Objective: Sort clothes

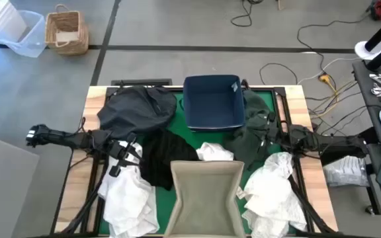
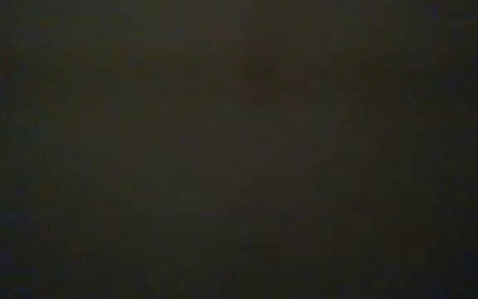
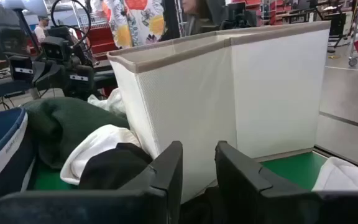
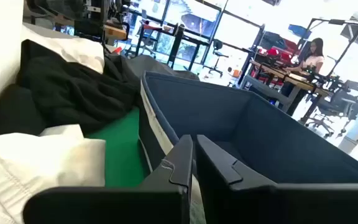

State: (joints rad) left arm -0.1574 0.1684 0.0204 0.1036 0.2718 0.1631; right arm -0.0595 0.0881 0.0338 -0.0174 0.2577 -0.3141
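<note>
Clothes lie around two bins on the green mat. A charcoal grey garment [image 1: 136,109] is at the far left, a black one [image 1: 164,155] left of centre, and a dark green one [image 1: 256,125] at the far right. White garments lie near left [image 1: 127,195], centre [image 1: 215,152] and near right [image 1: 273,192]. My left gripper [image 1: 129,149] [image 3: 197,165] stands narrowly open between the black and the near-left white garment, facing the beige bin. My right gripper [image 1: 260,132] [image 4: 194,152] is shut over the dark green garment, facing the navy bin. The low view is dark. My right gripper is shut above the dark green garment's near part [image 1: 260,142]. Its own fingers hide what lies under them, so I cannot tell whether it touches the cloth. My left gripper touches nothing that shows.
The navy blue bin [image 1: 213,99] stands at the far centre. The beige fabric bin [image 1: 207,192] [image 3: 229,93] stands at the near centre. Bare green mat [image 1: 180,119] shows between them. Wooden table borders [image 1: 94,99] run along both sides. People and furniture show in the room behind.
</note>
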